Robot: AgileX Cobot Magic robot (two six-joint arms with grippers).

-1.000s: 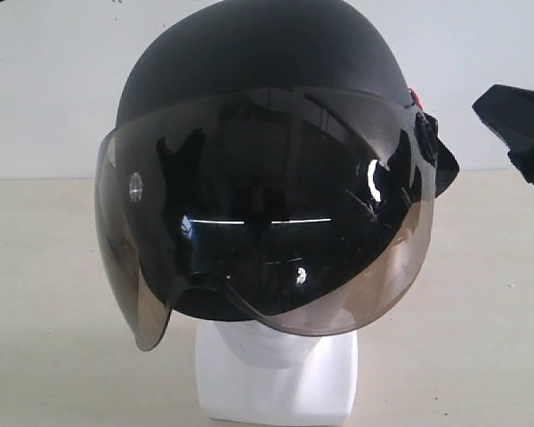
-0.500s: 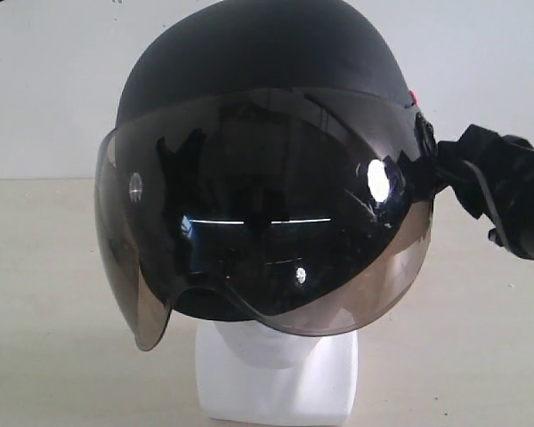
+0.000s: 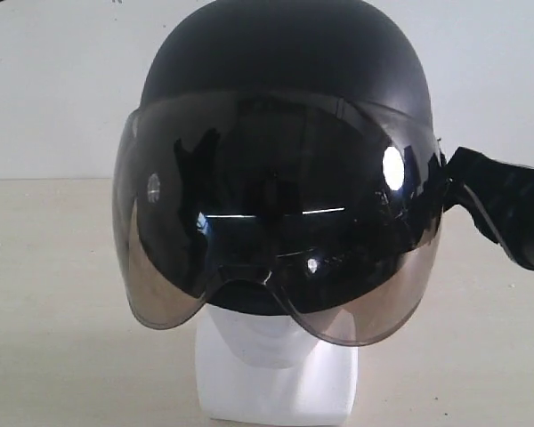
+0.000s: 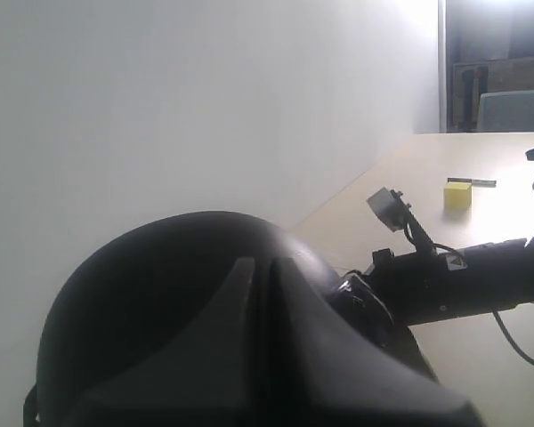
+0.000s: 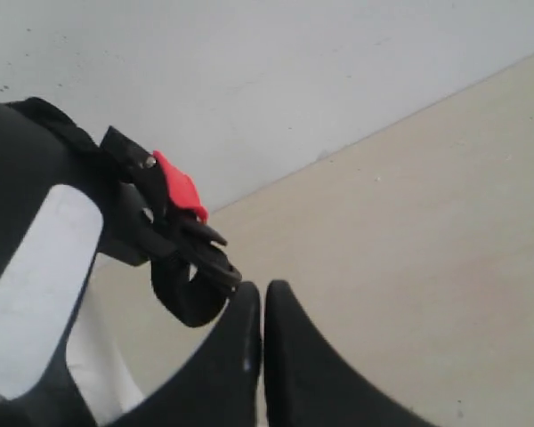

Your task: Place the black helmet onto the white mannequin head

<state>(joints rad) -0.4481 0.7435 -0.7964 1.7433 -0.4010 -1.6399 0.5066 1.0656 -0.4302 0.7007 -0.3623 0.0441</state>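
Though the lowered visor (image 3: 276,222) hides the face, you can see the white mannequin head (image 3: 276,360) at 6 o'clock in the exterior view. Its chin, neck and squarish base show beneath the black helmet (image 3: 285,62). The helmet sits on the head with its shell upright, filling that view from 12 o'clock down past the centre. The visor's lower edge hangs in front of the chin. The head stands on the pale table (image 3: 53,311).

Your right arm (image 3: 507,209) enters at 3 o'clock and reaches the helmet's side at the visor's edge. From there you cannot tell whether it presses on the shell.

In the right wrist view, your right gripper (image 5: 262,292) is clenched, its two black fingers (image 5: 289,356) pressed together with nothing between them. The black strap loop (image 5: 191,298) hangs just beside one fingertip, and the red buckle (image 5: 178,187) sits further along the strap. White shows through the gap beside the strap.

In the left wrist view, your left gripper (image 4: 256,271) is close against the helmet's dome. It is dark on dark and blurred, so you cannot tell whether it is clenched or released. Beyond the dome lies the right arm, and a yellow block (image 4: 457,196) rests on the table well apart from the helmet.
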